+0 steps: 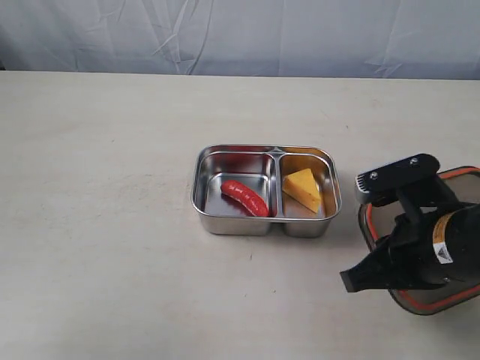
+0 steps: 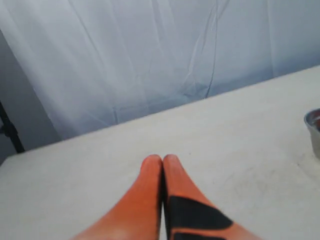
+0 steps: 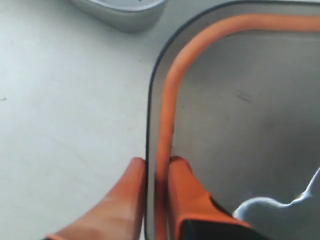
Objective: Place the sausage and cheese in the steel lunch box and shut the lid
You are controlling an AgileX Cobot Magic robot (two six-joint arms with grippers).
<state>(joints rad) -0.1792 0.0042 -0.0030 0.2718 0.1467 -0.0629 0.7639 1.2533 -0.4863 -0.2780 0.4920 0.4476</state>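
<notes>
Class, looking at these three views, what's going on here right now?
The sausage and the cheese sit in separate compartments of the steel lunch box, which is open. The right gripper pinches the rim of the lid, seal side up, to the right of the box in the exterior view. The left gripper is shut and empty above the table.

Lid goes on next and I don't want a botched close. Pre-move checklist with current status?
1. Sausage in the steel lunch box's wider compartment: ok.
2. Cheese in the narrower compartment: ok.
3. Food sits below the box rim: cannot tell.
4. Right tool pinching the lid edge, one finger each side: ok.
5. Lid's seal side facing down: no.
6. Left tool shut, empty, away from the box: ok.
</notes>
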